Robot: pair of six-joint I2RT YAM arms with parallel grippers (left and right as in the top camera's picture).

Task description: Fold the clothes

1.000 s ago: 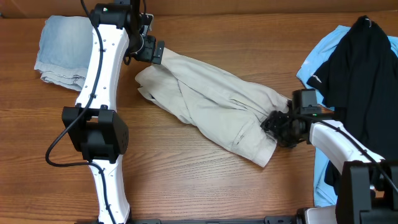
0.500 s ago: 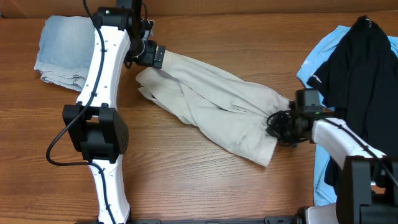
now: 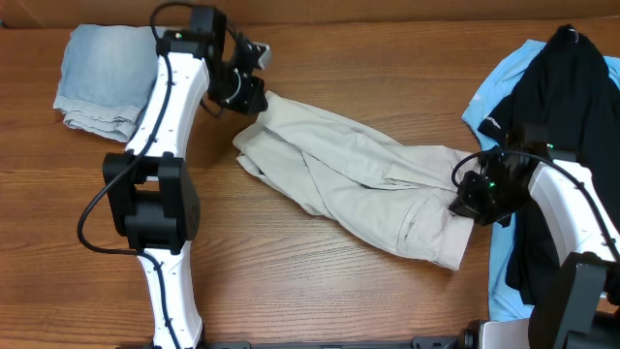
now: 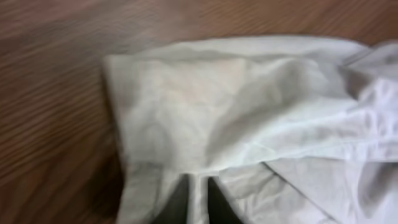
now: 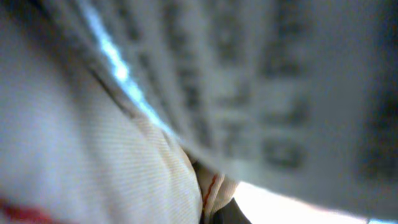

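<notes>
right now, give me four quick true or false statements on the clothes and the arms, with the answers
1. The left fingers are shut above the beige garment. True.
2. The right fingers hang open over bare wood. False: they are shut on the garment's other end.
3. The denim lies apart from the garment. True.
4. The black top lies under the blue top. False: it lies on top of it.
</notes>
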